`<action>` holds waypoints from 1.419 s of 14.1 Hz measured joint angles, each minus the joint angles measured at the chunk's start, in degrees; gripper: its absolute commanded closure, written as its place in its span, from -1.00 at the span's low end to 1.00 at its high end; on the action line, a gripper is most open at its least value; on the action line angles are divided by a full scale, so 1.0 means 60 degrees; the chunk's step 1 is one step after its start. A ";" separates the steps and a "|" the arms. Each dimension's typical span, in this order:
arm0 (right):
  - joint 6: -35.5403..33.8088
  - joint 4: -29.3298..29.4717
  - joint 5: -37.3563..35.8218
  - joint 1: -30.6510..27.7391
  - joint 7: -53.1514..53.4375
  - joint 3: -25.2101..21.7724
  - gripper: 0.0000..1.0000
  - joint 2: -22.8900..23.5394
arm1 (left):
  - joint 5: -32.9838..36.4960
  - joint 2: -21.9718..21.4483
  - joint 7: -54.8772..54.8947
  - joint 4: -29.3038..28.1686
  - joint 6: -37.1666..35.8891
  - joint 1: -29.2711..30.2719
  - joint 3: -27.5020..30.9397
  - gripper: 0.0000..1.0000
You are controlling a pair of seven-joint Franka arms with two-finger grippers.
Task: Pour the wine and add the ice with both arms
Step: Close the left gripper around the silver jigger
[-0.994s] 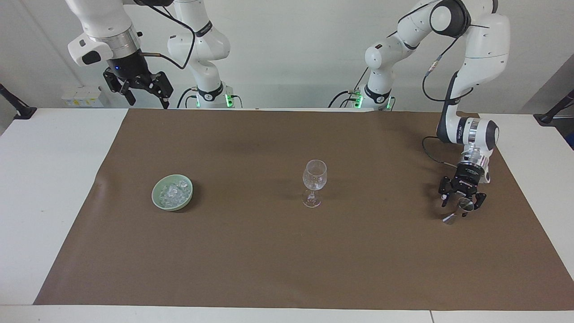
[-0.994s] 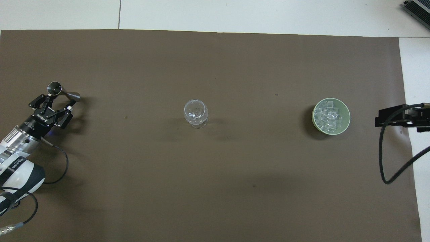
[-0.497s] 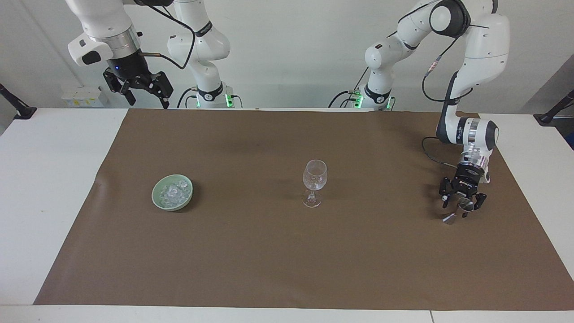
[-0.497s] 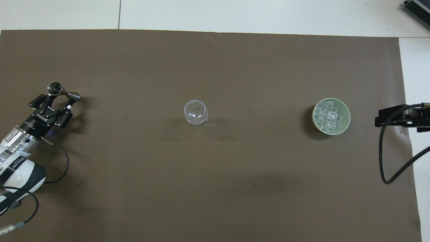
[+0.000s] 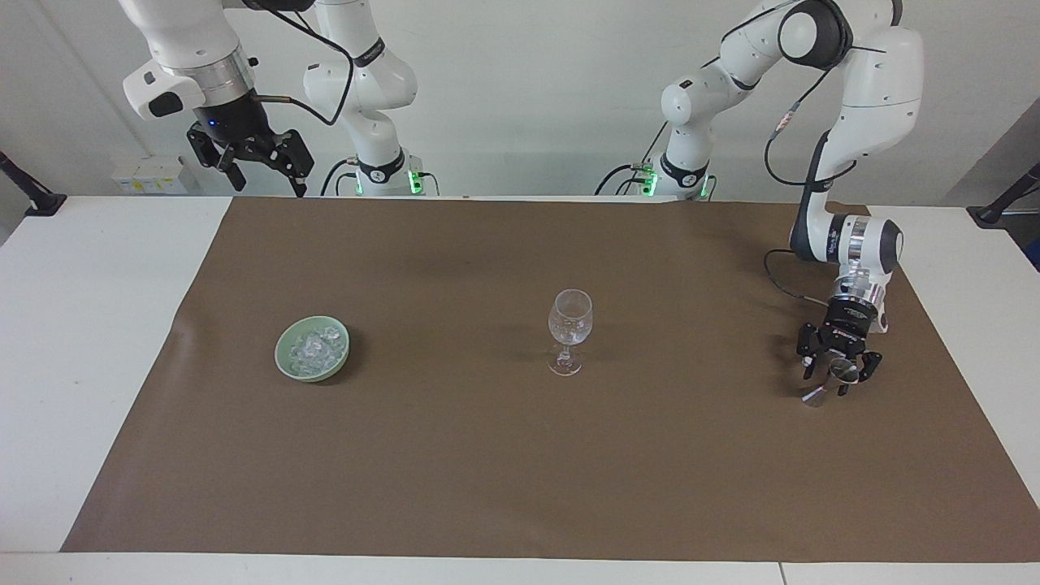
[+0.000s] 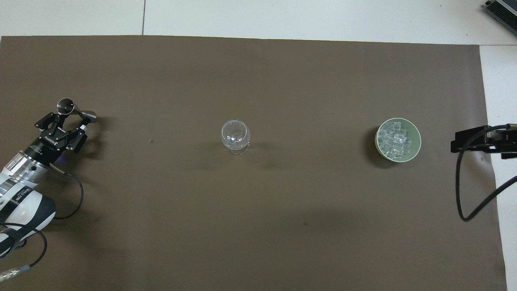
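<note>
1. The left gripper (image 5: 840, 382) is low over the brown mat (image 5: 520, 455) at the left arm's end of the table, its fingers set on either side of a small metal jigger (image 5: 829, 385). Whether they already clamp it or only bracket it I cannot tell.
2. The jigger stands upright: in the overhead view one open cone mouth (image 6: 65, 106) faces up, while the other end rests on the mat.
3. The facing view shows the jigger's lower cone touching the mat below the fingertips; the overhead view shows both cones clear of the left gripper (image 6: 69, 120) (its body hides the waist in the facing view).
4. The right gripper (image 5: 262, 175) hangs high over the table at the right arm's end, jaws spread wide and empty; this arm waits. In the overhead view it is cut off at the frame edge.
5. The ice (image 5: 313, 348) is heaped in a pale green bowl (image 5: 286, 357) on the mat toward the right arm's end; single chunks (image 6: 395, 139) read clearly only from overhead.
6. A clear stemmed glass (image 5: 569, 329) stands upright mid-mat between bowl and jigger, well apart from both. Any contents are hard to make out.
</note>
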 measured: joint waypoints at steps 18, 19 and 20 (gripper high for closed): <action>0.0000 0.0000 0.0000 0.0000 0.0000 0.0000 -1.00 0.0000 | -0.0365 0.0025 0.0027 0.0019 0.0074 -0.0130 -0.0004 -0.07; 0.0000 0.0000 0.0000 0.0000 0.0000 0.0000 -1.00 0.0000 | -0.0372 0.0025 0.0027 0.0020 0.0090 -0.0132 -0.0004 -0.06; 0.0000 0.0000 0.0000 0.0000 0.0000 0.0000 -1.00 0.0000 | -0.0376 0.0025 0.0027 0.0020 0.0114 -0.0134 -0.0004 -0.05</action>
